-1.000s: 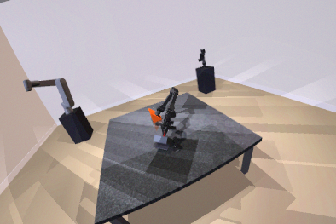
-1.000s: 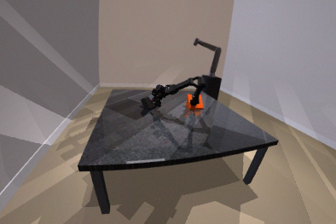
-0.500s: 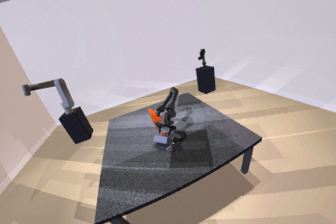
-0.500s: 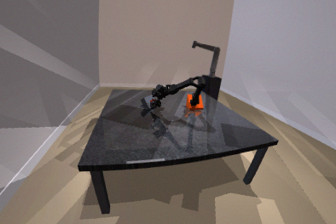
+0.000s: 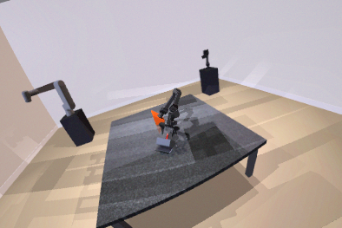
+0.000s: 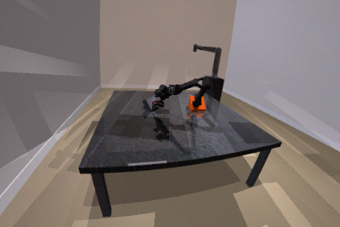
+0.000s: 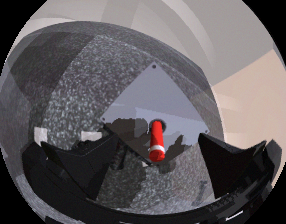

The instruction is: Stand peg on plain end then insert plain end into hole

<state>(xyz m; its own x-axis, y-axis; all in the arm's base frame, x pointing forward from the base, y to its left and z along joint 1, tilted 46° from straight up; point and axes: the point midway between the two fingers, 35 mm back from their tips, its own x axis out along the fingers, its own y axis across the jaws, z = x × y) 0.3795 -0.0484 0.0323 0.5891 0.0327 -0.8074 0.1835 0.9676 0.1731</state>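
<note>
The sloped grey panel point(image 5: 163, 142) point(image 7: 154, 95) stands on the table, its face toward the wrist camera. The red peg point(image 5: 167, 136) point(image 6: 154, 102) point(image 7: 156, 134) sits in the panel's hole and sticks out of the face, with its white-banded end outward. Its inner end is hidden in the hole, so the depth cannot be seen. My gripper point(image 7: 159, 137) is open, with one finger on each side of the peg and a wide gap to it. Nothing is held. In the top and exterior views the gripper is small and dark, close to the panel.
The dark speckled table point(image 5: 130, 179) point(image 6: 129, 144) bears the arm and panel. An orange block point(image 5: 157, 119) is near the arm's base. Beyond the table, two other arms stand on dark pedestals point(image 5: 78, 129) point(image 5: 209, 81). Two pale patches show at the left in the wrist view.
</note>
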